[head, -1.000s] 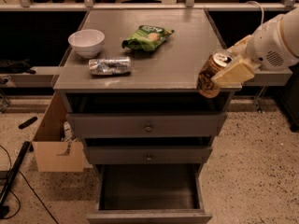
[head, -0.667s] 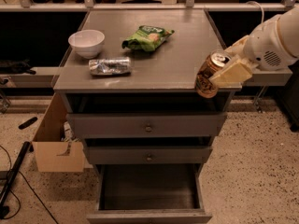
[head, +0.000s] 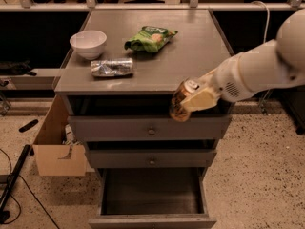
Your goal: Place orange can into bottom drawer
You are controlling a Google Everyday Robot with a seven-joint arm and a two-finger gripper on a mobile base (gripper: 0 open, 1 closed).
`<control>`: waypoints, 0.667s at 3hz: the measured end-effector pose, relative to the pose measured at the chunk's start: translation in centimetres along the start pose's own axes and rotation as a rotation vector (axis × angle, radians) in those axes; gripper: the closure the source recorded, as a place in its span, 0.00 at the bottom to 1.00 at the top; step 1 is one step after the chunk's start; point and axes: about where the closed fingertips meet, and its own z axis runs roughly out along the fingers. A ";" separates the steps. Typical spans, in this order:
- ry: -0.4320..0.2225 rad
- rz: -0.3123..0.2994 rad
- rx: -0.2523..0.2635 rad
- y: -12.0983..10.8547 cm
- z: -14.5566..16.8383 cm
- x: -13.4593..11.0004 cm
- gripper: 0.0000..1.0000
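Above open bottom drawer (head: pixel 152 195), tool (head: pixel 193 100) grips tilted orange can (head: pixel 177 109).

The copper-orange can (head: pixel 179 105), tilted with its silver top up, sits clamped in the gripper (head: pixel 196 99) above the pulled-out, dark-lined bottom drawer (head: pixel 152 194).

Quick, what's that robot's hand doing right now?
Gripper: jaws shut on the orange can, in front of the top drawer, right side.
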 end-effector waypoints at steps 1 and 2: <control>-0.027 0.088 -0.059 3.9 4.5 1.3 1.00; -0.027 0.088 -0.059 3.9 4.5 1.3 1.00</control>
